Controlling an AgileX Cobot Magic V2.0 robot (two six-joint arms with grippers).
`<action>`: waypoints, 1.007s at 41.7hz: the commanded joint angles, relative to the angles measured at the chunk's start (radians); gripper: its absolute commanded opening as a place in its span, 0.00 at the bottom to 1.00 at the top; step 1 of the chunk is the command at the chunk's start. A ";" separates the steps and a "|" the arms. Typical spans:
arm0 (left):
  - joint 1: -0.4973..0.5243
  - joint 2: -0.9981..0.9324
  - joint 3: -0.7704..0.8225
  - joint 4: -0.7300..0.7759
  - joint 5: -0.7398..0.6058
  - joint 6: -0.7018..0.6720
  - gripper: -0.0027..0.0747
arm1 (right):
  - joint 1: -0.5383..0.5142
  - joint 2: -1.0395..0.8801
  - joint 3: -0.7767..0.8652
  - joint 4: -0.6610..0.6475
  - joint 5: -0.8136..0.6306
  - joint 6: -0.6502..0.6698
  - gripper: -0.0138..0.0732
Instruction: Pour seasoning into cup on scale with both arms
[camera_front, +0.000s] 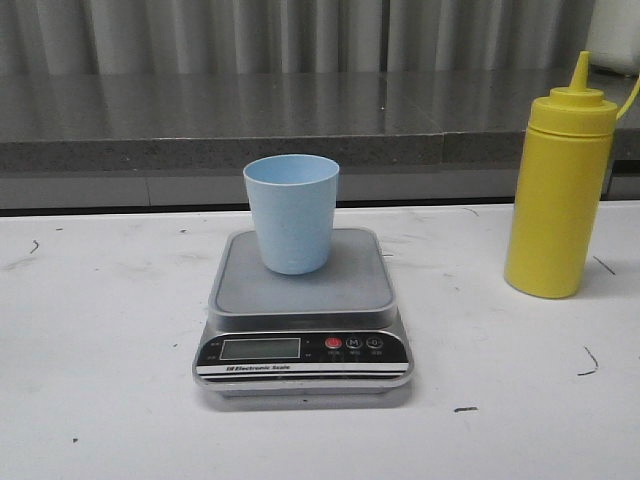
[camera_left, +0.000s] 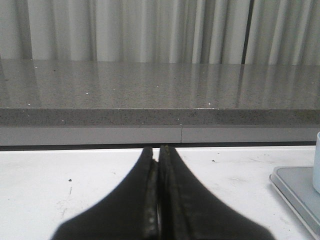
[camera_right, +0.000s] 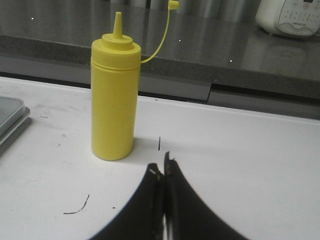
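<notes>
My left gripper (camera_left: 159, 200) sits well above the white table (camera_left: 75, 185), fingers pressed together, holding nothing. I see the scale (camera_left: 295, 192) corner and a sliver of cup (camera_left: 317, 162) at right, a grey counter (camera_left: 150, 95) beyond.

Bottle (camera_front: 558, 195) tether runs off the right edge in front view, cap end out of sight. Scale (camera_front: 303, 300) display reads blank or too faint to tell; button labels too small to read. Left wrist view: only a sliver of cup (camera_left: 317, 162) and one corner of the scale platform, rest cut off at the edge. Right wrist view: white appliance (camera_right: 290, 17) on the counter cropped at the top, panel markings unreadable; scale cropped to a corner.
</notes>
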 joint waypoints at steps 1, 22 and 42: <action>-0.009 -0.016 0.023 -0.009 -0.085 -0.001 0.01 | -0.011 -0.017 0.015 0.015 -0.169 0.007 0.08; -0.009 -0.016 0.023 -0.009 -0.085 -0.001 0.01 | -0.011 -0.018 0.019 0.085 -0.154 0.007 0.08; -0.009 -0.016 0.023 -0.009 -0.085 -0.001 0.01 | -0.021 -0.018 0.019 0.122 -0.154 0.008 0.08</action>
